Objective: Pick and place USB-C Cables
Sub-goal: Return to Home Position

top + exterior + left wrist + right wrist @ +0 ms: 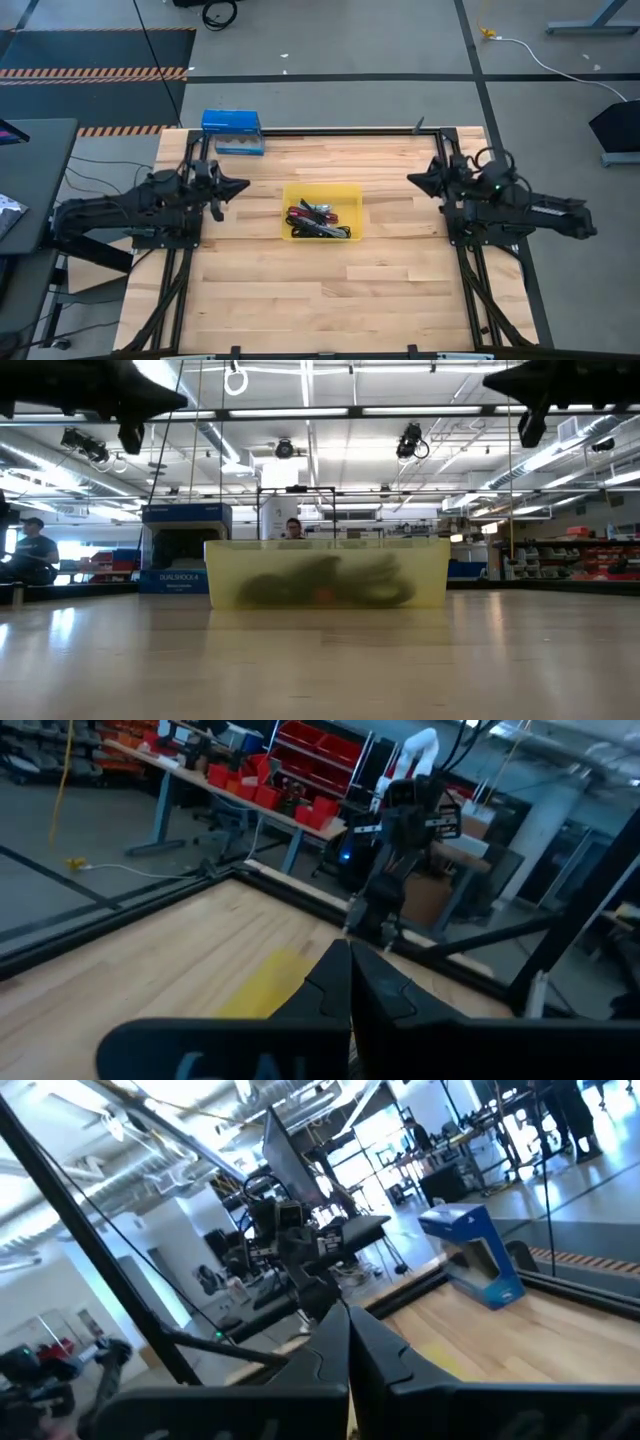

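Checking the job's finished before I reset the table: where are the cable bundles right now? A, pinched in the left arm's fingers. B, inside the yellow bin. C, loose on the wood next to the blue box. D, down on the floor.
B: the high view shows the cable bundles lying inside the yellow bin, while the left gripper and right gripper sit off to either side, holding nothing.

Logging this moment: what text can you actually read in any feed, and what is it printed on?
"DUALSHOCK 4": on the front of the blue box, low view, behind the yellow bin.
Pale lettering on the left claw's body, left wrist view: too blurred to read.
Print on the blue box in the right wrist view: too small to read.
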